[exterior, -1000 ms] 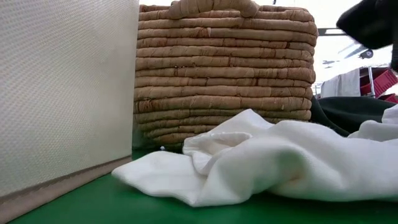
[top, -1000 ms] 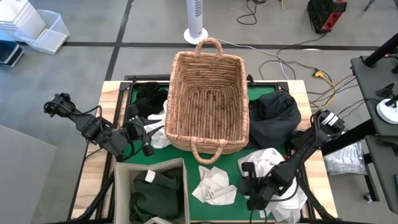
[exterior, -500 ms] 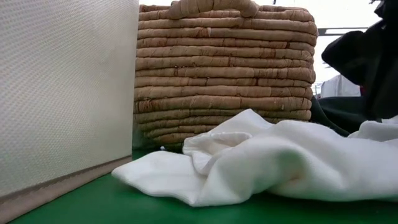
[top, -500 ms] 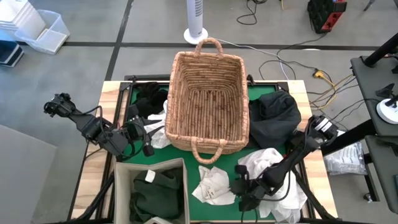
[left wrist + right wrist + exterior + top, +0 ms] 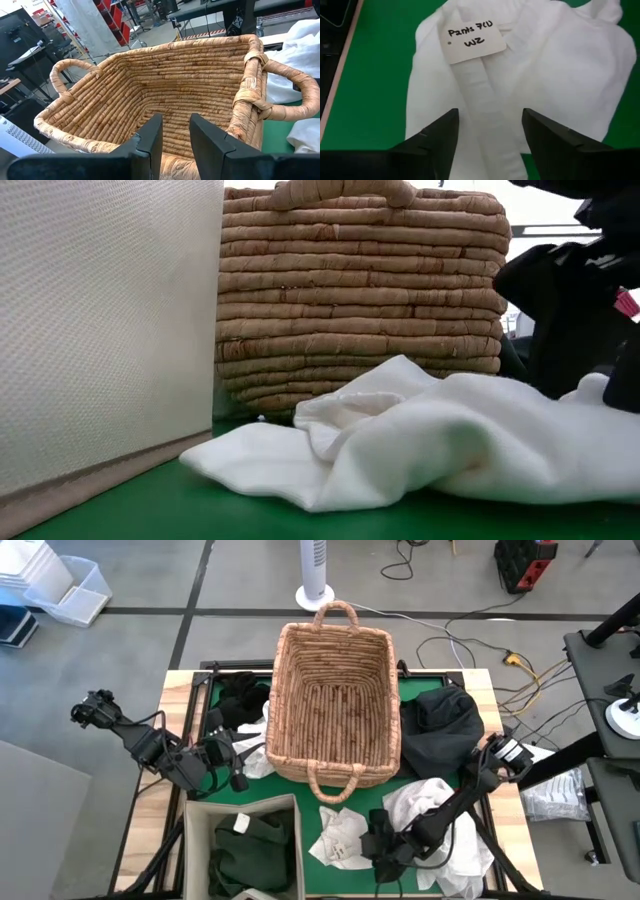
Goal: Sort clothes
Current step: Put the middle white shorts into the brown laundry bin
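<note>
At the middle of the high view sits the wicker basket (image 5: 335, 705), its inside bare, taking up part of the green table (image 5: 385, 800). It seems kept central so that both arms can reach it. Lower left of it stands the beige fabric bin (image 5: 200, 840), which already holds a dark green garment (image 5: 250, 850); by that, dark pieces appear to go in the bin and the sorting is only partly done. Right of the basket lies a dark heap of clothes (image 5: 445, 725), well apart from the bin. A second dark bundle with some white cloth (image 5: 240, 705) lies at the basket's left side.

Toward the lower middle of the high view, a crumpled white garment (image 5: 340, 838) lies on the table below the basket's near handle, with more white cloth (image 5: 455, 840) to its right. The right gripper (image 5: 378, 850) hangs just over that white garment, fingers spread wide with nothing between them. In the right wrist view it straddles the cloth's folded band, below a paper tag (image 5: 471, 42); it looks lined up for a pinch.

The left gripper (image 5: 235, 768) waits at the basket's lower left corner, its fingers a narrow gap apart and holding nothing.
</note>
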`<state>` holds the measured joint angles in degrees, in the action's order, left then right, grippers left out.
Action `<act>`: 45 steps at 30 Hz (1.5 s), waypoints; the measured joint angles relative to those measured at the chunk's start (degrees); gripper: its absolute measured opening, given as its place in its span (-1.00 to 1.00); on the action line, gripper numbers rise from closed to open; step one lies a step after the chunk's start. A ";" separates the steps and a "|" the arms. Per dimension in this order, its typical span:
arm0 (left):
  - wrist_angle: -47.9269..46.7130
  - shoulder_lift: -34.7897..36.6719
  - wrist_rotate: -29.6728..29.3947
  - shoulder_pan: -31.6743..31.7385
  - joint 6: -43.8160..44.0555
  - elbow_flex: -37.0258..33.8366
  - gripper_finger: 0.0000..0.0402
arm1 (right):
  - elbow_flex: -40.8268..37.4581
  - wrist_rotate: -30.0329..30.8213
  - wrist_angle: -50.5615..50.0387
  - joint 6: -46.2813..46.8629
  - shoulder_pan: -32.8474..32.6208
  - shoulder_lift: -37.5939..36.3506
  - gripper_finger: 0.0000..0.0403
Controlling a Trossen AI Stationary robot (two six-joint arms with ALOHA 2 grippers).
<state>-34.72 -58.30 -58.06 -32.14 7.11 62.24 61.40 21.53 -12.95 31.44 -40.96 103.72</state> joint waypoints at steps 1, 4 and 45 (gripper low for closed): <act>0.01 -0.01 0.02 0.00 -0.07 0.00 -0.61 | 0.05 -0.47 0.04 0.03 0.12 0.00 0.10; 0.00 -0.09 0.00 0.00 -0.17 0.00 -0.61 | -0.13 -1.05 0.03 0.06 0.52 0.00 0.15; -0.02 -0.26 0.09 0.00 0.62 -0.07 -0.61 | -2.90 -9.93 0.62 -11.06 4.62 -1.18 -0.93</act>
<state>-34.74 -58.57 -57.98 -32.14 7.74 62.17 58.50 11.60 -12.33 20.38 -36.34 102.54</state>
